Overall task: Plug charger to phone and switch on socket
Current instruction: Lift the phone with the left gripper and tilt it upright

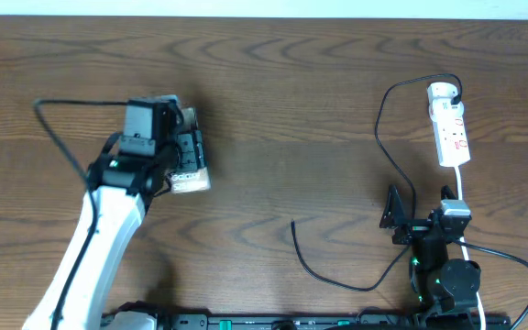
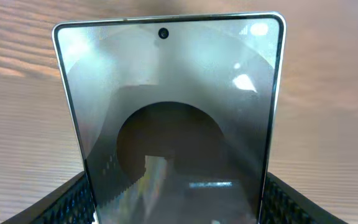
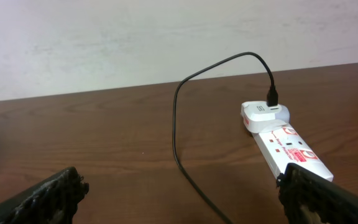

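Observation:
My left gripper is shut on the phone at the table's left. In the left wrist view the phone stands upright between the black fingers, its dark glass screen facing the camera. The charger is a thin black cable that loops from the socket at the far right down to a loose tip on the table. My right gripper stands open near the front right with nothing in it. In the right wrist view the charger runs between the fingers and the socket lies ahead to the right.
A white cord leaves the socket toward the right arm's base. The charger's black plug sits in a white adapter at the socket's far end. Bare wooden table lies between the two arms; a pale wall is behind.

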### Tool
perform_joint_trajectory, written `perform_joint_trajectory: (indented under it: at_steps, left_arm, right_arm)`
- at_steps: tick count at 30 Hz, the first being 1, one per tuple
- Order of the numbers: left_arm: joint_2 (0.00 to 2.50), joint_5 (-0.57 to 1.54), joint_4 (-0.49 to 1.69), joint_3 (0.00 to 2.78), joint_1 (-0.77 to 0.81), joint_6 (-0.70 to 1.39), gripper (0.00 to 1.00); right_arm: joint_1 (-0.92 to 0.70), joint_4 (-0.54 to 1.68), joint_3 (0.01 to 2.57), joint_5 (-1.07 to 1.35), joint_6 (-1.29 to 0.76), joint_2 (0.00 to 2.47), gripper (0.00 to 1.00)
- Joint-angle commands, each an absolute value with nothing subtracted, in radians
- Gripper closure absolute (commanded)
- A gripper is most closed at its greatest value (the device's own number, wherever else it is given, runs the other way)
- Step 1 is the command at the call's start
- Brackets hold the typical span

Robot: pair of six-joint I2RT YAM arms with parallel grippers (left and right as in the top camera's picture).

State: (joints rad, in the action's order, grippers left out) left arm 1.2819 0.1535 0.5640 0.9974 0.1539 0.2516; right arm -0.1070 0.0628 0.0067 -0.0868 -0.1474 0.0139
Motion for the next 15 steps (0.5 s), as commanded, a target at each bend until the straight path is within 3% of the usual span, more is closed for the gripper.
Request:
perform_joint_trajectory:
  at_steps: [1, 15]
  left_arm:
    - [1.209, 0.339, 0.542, 1.036, 0.127, 0.529, 0.92]
    - [1.17, 0.918, 0.377, 1.036, -0.045, 1.591, 0.92]
  right_arm:
    - [-0.11, 0.065, 0.006, -0.096, -0.134, 0.011, 0.01]
    - [-0.11, 0.065, 0.006, -0.096, -0.134, 0.011, 0.01]
